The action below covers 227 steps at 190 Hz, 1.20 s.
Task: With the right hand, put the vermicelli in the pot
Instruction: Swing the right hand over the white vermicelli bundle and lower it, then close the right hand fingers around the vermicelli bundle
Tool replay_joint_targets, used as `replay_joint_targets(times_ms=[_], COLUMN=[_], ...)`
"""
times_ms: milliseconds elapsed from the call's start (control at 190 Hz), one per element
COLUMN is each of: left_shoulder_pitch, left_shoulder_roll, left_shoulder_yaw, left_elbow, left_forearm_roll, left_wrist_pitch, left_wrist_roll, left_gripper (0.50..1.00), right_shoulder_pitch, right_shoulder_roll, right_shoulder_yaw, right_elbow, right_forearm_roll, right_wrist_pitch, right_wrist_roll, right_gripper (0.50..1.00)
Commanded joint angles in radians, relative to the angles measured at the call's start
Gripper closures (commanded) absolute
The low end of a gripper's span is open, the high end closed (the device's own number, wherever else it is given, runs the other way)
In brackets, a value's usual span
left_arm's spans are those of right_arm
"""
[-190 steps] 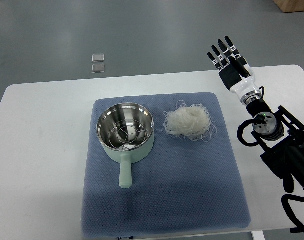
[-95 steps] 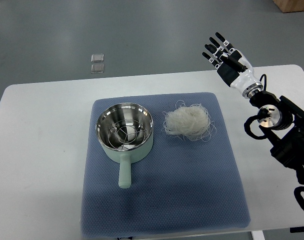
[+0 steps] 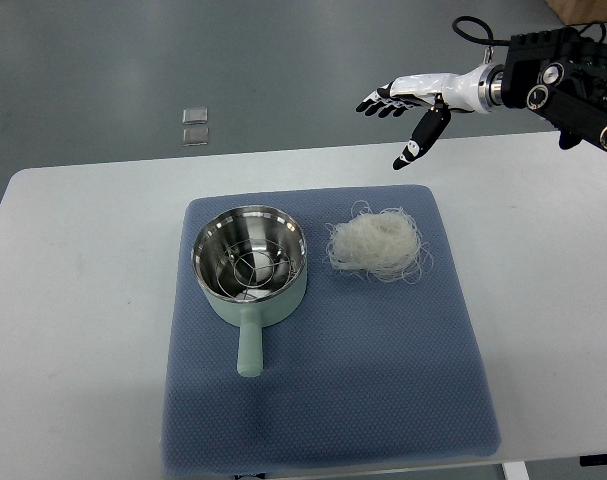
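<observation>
At one o'clock from the vermicelli (image 3: 377, 247), I am holding the right robot hand (image 3: 408, 100) spread and empty, lining up a grasp before the pot (image 3: 249, 262).

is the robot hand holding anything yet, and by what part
Nothing is held. The right robot hand hangs open above the table's far edge, apart from the vermicelli, which lies on the mat beside the pot.

Right arm (image 3: 568, 85) — cut by edge

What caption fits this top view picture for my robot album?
Right hand open above the table's far edge, vermicelli beside the pot on the blue mat.
</observation>
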Motion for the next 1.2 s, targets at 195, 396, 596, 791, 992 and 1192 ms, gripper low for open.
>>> replay_joint_targets(times_ms=[195, 396, 596, 791, 992, 1192], left_shoulder_pitch=[0.0, 0.0, 0.0, 0.0, 0.0, 0.0], left_shoulder_roll=[0.0, 0.0, 0.0, 0.0, 0.0, 0.0], left_shoulder_yaw=[-0.001, -0.001, -0.001, -0.001, -0.001, -0.001], left_elbow=[-0.009, -0.007, -0.002, 0.001, 0.001, 0.001], left_forearm_roll=[-0.001, -0.001, -0.001, -0.001, -0.001, -0.001], left_wrist_pitch=[0.0, 0.0, 0.0, 0.0, 0.0, 0.0], left_wrist_roll=[0.0, 0.0, 0.0, 0.001, 0.001, 0.001], left_gripper=[0.5, 0.5, 0.5, 0.5, 0.5, 0.5], right_shoulder_pitch=[0.123, 0.062, -0.006, -0.043, -0.084, -0.122], right_shoulder_roll=[0.13, 0.154, 0.145, 0.128, 0.12, 0.12], right_shoulder_yaw=[-0.178, -0.178, -0.181, -0.183, -0.183, -0.184], right_elbow=[0.085, 0.085, 0.083, 0.083, 0.082, 0.077], right_forearm_roll=[0.135, 0.134, 0.086, -0.009, -0.02, -0.023], right_wrist_pitch=[0.12, 0.105, 0.068, 0.036, -0.001, -0.061], right_wrist_roll=[-0.125, -0.125, -0.119, -0.114, -0.108, -0.079], right_gripper=[0.57, 0.572, 0.572, 0.574, 0.576, 0.607])
